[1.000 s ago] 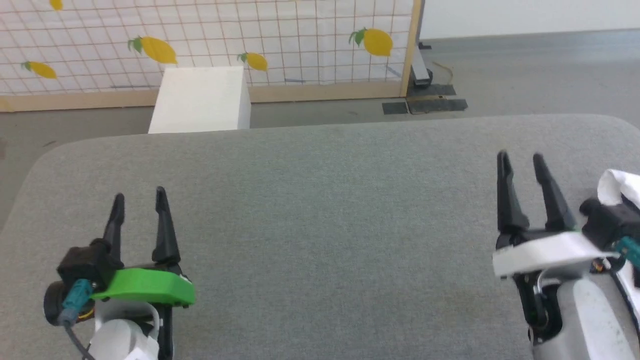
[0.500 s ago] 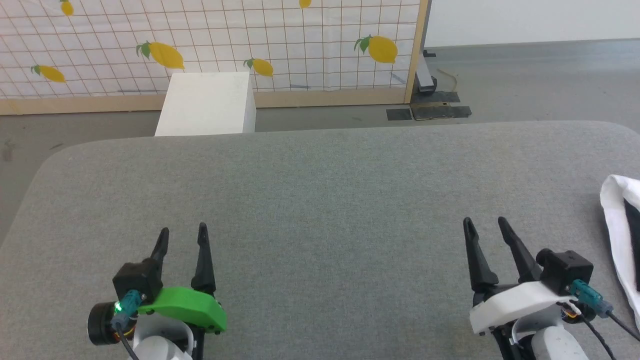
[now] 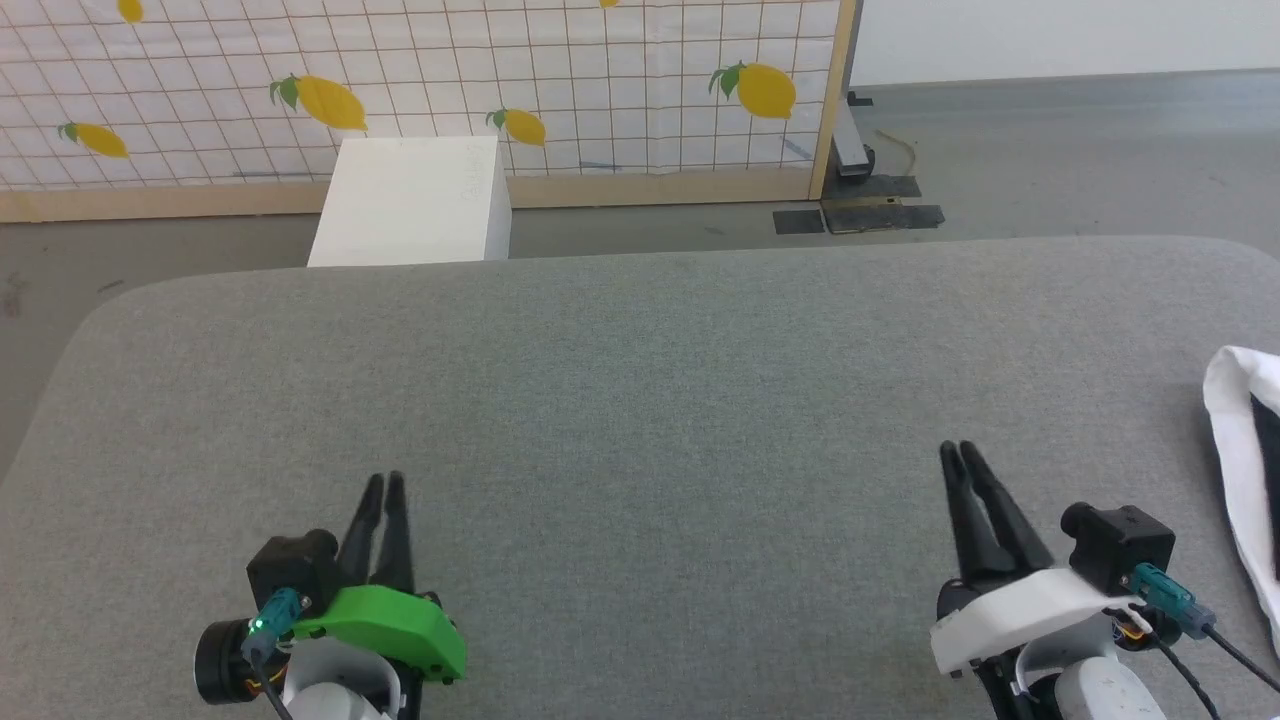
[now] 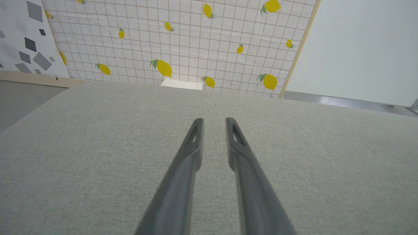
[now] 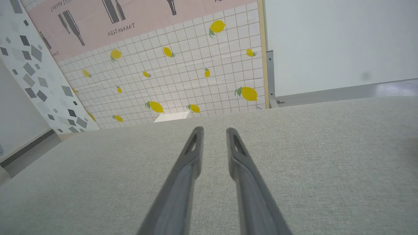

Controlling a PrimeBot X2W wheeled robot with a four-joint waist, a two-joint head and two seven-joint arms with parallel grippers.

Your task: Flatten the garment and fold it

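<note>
Head view puts the garment (image 3: 1228, 420) at the frame's right edge on the grey surface (image 3: 640, 380), apart from our right pincer (image 3: 958, 448); we judge it light and limp, best pinched at a hem. Both that and the left pincer (image 3: 385, 480) are empty, fingers nearly together with a slim gap. What the white box (image 3: 410, 200) at upper left holds, we cannot tell.

Head looks down on table (image 3: 640, 380) — 2 wrist cameras skim it, facing lemon screen (image 3: 600, 90).
</note>
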